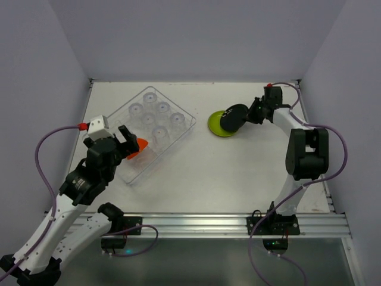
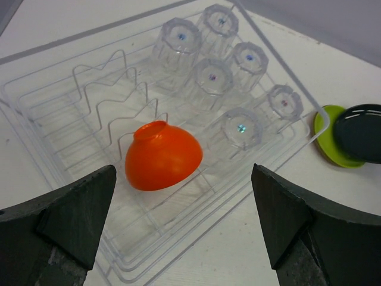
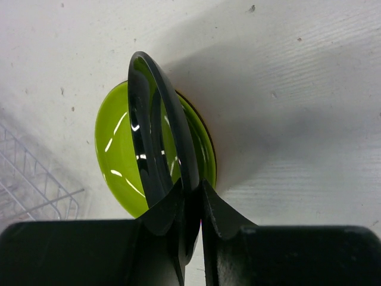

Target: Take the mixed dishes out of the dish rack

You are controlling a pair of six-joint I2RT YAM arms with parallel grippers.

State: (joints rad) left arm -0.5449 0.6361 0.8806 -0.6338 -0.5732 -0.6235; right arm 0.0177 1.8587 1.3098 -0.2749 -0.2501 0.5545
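Observation:
The dish rack (image 1: 132, 177) lies at the left of the table, holding several upside-down clear cups (image 1: 156, 113) and an orange-red bowl (image 1: 138, 148) lying tilted by the prongs. My left gripper (image 1: 130, 142) hovers open over the rack's near end. In the left wrist view the bowl (image 2: 164, 156) sits just beyond the gripper (image 2: 183, 173), with nothing between its fingers. At the right, my right gripper (image 1: 253, 113) is shut on the rim of the black plate (image 3: 158, 119), which is tilted on edge over the lime-green plate (image 3: 116, 155) lying flat on the table.
Plate-slot prongs (image 2: 119, 89) stand in the rack behind the bowl. A corner of the rack (image 3: 30, 179) shows to the left of the green plate in the right wrist view. Grey walls close the table on three sides.

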